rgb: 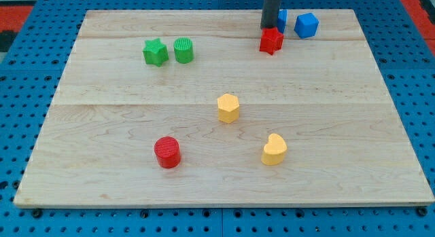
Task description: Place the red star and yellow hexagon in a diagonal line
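Observation:
The red star [271, 41] lies near the view's top, right of centre, on the wooden board [353, 128]. The yellow hexagon [228, 108] sits near the board's middle, below and left of the star. My tip [269, 28] is the lower end of the dark rod coming down from the view's top. It stands just above the red star, touching or almost touching its top edge.
A blue block [281, 20] sits partly hidden behind the rod, and a blue cube [306, 25] is to its right. A green star [155, 52] and green cylinder [183, 50] lie at upper left. A red cylinder [167, 152] and yellow heart [274, 150] lie lower down.

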Tool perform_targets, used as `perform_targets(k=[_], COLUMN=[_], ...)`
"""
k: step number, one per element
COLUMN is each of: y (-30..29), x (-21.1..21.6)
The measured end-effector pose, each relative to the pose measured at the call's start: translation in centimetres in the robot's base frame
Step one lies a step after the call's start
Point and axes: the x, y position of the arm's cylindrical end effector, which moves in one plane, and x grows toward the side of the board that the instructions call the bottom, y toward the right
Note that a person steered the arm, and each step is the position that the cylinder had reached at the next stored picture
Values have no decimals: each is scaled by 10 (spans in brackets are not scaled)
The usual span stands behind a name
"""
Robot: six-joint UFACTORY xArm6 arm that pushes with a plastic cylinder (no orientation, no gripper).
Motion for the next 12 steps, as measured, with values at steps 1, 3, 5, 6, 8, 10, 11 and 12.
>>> perform_targets(k=[1,3,5,6,8,10,11,12], y=[0,0,0,0,7,-87,-92,-104], x=[0,3,10,13,110,81,128,153])
